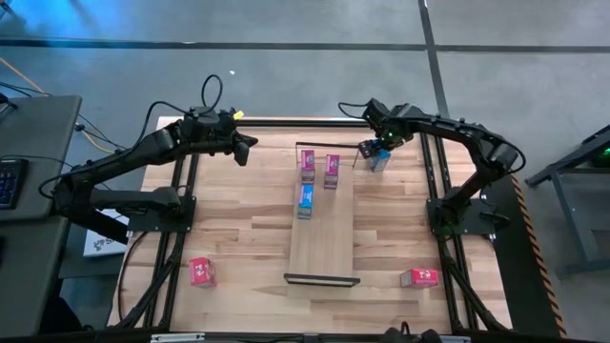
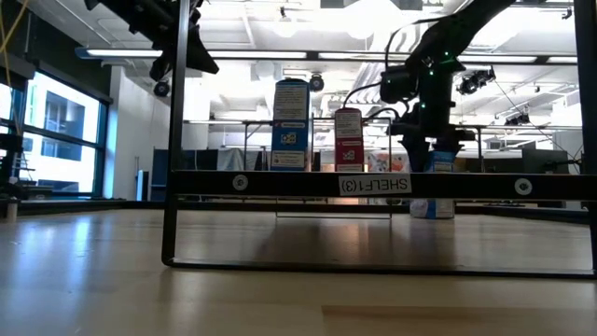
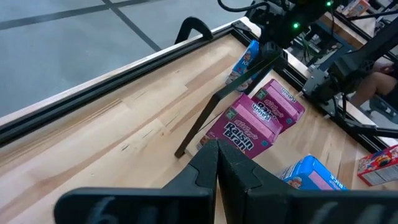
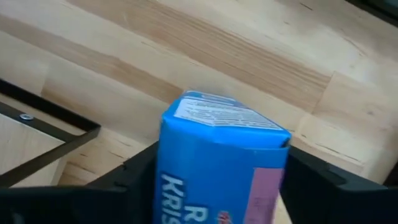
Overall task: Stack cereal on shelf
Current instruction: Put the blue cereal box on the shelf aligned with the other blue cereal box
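Right claw (image 1: 377,152) straddles an upright blue box (image 1: 380,159) on the table (image 1: 238,229), a finger on each side of the carton and the jaws spread wide; whether the pads actually press the cardboard cannot be told. Just beside the claw, toward the table's middle, runs the shelf (image 1: 324,243), a long pale board with black wire frames at both ends. On the shelf end nearest the claw stand two pink boxes (image 1: 308,160) (image 1: 332,170), and a second blue box (image 1: 306,198) stands a little farther along the board. Well away from the claw, at the table's near edge, two red boxes (image 1: 201,272) (image 1: 419,277) lie flat, one on either side of the shelf. Left claw (image 1: 244,151) hangs closed above the table's far side, across the shelf from the right claw.
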`<state>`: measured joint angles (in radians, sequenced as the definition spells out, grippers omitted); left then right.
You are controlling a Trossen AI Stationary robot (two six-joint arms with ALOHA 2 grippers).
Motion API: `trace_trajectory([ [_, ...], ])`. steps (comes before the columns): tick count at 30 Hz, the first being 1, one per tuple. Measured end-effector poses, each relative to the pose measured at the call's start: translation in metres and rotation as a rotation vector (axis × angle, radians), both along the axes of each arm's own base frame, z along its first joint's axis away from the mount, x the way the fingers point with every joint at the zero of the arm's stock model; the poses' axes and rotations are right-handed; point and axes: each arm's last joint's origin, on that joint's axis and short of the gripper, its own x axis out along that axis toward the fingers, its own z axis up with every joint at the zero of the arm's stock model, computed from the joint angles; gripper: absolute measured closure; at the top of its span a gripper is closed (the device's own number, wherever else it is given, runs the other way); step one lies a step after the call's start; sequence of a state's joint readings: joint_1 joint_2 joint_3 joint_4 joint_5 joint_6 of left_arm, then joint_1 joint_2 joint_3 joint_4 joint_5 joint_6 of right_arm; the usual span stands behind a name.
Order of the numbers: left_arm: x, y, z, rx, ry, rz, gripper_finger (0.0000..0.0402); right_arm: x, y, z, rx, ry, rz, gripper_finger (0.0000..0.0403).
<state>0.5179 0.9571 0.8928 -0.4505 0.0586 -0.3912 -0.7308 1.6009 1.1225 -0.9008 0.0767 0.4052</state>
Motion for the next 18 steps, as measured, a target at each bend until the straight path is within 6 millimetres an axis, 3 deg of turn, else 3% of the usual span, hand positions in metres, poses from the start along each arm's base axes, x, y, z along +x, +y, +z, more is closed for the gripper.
trace_trajectory([
  [9,0.000,0.000,0.000,0.000,0.000,0.000,0.0401,-0.012,0.002,0.007,0.022,0.052,0.097,0.0226],
  [18,0.000,0.001,0.000,0.016,0.009,0.032,0.0401,-0.041,0.022,0.050,-0.044,-0.003,0.175,0.0268],
])
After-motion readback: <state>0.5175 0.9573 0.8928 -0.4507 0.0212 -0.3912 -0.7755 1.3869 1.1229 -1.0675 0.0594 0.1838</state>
